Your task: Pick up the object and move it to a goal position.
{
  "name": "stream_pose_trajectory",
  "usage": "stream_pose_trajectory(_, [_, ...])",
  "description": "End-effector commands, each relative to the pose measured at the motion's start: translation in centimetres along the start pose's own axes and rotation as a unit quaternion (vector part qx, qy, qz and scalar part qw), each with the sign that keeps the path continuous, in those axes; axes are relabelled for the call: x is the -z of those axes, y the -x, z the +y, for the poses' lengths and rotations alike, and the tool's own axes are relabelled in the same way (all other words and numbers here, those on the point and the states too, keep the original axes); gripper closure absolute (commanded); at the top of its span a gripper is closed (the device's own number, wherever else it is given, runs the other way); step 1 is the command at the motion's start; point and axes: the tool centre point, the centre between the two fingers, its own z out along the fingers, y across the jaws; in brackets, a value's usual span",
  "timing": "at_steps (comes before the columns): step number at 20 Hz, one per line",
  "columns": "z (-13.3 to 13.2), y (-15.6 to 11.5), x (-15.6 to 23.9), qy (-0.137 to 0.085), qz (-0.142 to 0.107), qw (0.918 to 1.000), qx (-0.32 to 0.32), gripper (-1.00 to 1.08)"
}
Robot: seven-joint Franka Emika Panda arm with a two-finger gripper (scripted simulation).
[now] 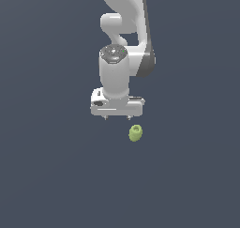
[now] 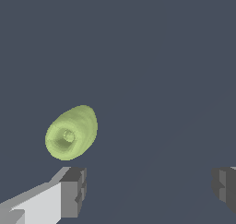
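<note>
The object is a small yellow-green rounded lump lying on the dark floor. It sits just below my white gripper in the exterior view, toward that view's right. In the wrist view the object shows its dimpled end and lies just beyond one grey fingertip, outside the gap. My gripper is open, its two fingers far apart with nothing between them. The other fingertip is at the picture's edge.
The flat dark blue-grey floor fills both views. The white arm rises behind the hand in the exterior view. No other object shows.
</note>
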Motion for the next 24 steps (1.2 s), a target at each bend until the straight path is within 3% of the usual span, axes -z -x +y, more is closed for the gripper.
stream_pose_trajectory(1, [-0.5,-0.1,-0.3,0.000,-0.001,0.9999,-0.011,-0.92])
stream_pose_trajectory(11, [-3.5,-0.5,-2.0,0.003,-0.005,0.9961,-0.088,-0.92])
stream_pose_trajectory(24, [-7.8,-0.6,-4.6,0.010,-0.009,0.9806,-0.196,-0.92])
